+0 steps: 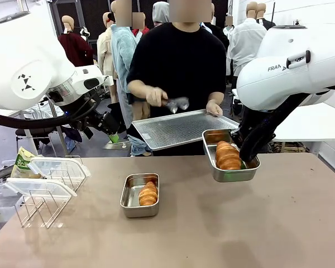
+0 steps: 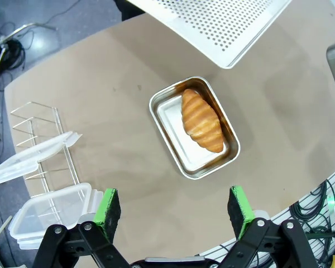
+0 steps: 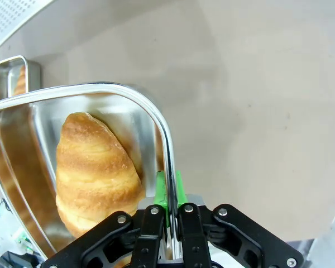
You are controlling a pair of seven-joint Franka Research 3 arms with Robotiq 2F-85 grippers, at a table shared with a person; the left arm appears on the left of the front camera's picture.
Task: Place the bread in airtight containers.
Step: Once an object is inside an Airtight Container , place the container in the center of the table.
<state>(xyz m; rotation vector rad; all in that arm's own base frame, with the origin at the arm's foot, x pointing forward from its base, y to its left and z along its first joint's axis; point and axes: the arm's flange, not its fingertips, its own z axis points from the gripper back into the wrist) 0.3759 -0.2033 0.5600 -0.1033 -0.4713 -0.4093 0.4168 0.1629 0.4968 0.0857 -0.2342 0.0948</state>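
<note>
Steel tins on a brown tabletop (image 1: pixel 240 223). Nearest us, at 8 o'clock on the table, a wire rack (image 1: pixel 39 209) carries clear lids (image 1: pixel 58 167). Just left of centre sits the resting tin (image 1: pixel 128 192), lidless, with one roll (image 1: pixel 148 194) lying toward its 3 o'clock wall. In the left wrist view the left gripper (image 2: pixel 174 205) hangs above bare table just beside this tin, its green pads (image 2: pixel 109 204) wide apart with nothing between them. At 2 o'clock from the resting tin we note the held tin (image 1: pixel 234 176), tilted, with bread (image 1: pixel 228 155) inside; it is one roll. The right gripper (image 1: pixel 247 159) is clamped on that tin's side wall, and in the right wrist view its fingers pinch the rim. Beyond, at 12 o'clock, a person holds a perforated tray (image 1: pixel 181 128) over the table's far edge, with a metal utensil (image 1: pixel 177 104) in the other hand (image 1: pixel 155 96).
</note>
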